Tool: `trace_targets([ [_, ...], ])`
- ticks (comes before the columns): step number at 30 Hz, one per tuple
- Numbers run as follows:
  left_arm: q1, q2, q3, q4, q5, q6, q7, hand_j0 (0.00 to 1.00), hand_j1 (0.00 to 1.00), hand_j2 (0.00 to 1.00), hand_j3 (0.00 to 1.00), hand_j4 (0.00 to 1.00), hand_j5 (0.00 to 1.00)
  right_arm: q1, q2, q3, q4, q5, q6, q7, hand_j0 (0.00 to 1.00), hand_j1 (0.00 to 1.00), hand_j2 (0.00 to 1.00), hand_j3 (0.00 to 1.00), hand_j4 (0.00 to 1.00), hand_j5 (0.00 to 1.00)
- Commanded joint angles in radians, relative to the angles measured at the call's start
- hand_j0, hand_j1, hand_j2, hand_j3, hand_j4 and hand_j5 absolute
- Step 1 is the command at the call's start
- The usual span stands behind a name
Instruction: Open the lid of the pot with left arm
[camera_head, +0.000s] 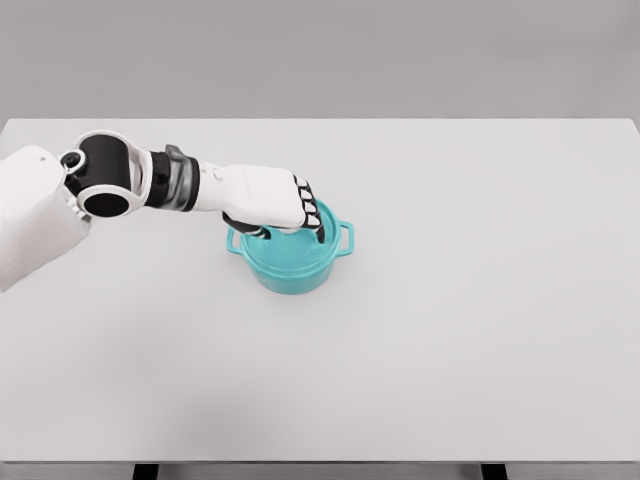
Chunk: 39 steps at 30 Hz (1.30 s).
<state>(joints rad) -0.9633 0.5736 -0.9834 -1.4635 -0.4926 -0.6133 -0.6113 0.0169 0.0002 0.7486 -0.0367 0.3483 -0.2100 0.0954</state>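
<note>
A teal pot (292, 262) with two side handles sits near the middle of a white table (450, 330). The left hand (275, 200) reaches in from the left, directly over the pot's lid (322, 222), fingers curled down around its top, clamped there.

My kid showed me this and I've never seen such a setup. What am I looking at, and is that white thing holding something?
This is a simulator's render, seen from a camera on a humanoid robot's head, looking down at a white table. The white jointed thing is the robot's left arm, ending in a five-finger left hand. That hand sits on top of a teal pot with two side handles, fingers curled down over the lid. Whether it truly grips the lid's knob is hidden by the hand. The right arm is out of view.
</note>
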Motion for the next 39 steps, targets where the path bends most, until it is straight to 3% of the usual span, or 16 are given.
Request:
trace_targets([
  [1,0.0,0.0,0.0,0.0,0.002,0.002,0.0,0.7,0.7,0.7,0.7,0.7,0.7,0.0,0.0,0.0,0.0,0.0,0.0,0.001,1.0,1.0,1.0,1.0,1.0,1.0],
  [11,0.002,0.002,0.0,0.0,0.002,0.002,0.0,0.56,0.56,0.56,0.56,0.56,0.56,0.0,0.0,0.0,0.0,0.0,0.0,0.0,1.0,1.0,1.0,1.0,1.0,1.0],
  [24,-0.008,0.014,0.003,-0.001,0.006,0.002,0.0,0.51,0.51,0.51,0.51,0.51,0.51,0.0,0.0,0.0,0.0,0.0,0.0,0.001,1.0,1.0,1.0,1.0,1.0,1.0],
  [30,-0.011,0.132,0.02,-0.012,0.008,0.002,0.0,0.51,0.51,0.51,0.51,0.51,0.51,0.0,0.0,0.0,0.0,0.0,0.0,0.0,1.0,1.0,1.0,1.0,1.0,1.0],
  [35,-0.009,0.285,0.061,-0.037,0.006,0.002,0.0,0.51,0.51,0.51,0.51,0.51,0.51,0.0,0.0,0.0,0.0,0.0,0.0,0.001,1.0,1.0,1.0,1.0,1.0,1.0],
  [39,0.0,0.338,0.063,-0.037,0.002,0.002,0.0,0.51,0.51,0.51,0.51,0.51,0.51,0.0,0.0,0.0,0.0,0.0,0.0,0.0,1.0,1.0,1.0,1.0,1.0,1.0],
])
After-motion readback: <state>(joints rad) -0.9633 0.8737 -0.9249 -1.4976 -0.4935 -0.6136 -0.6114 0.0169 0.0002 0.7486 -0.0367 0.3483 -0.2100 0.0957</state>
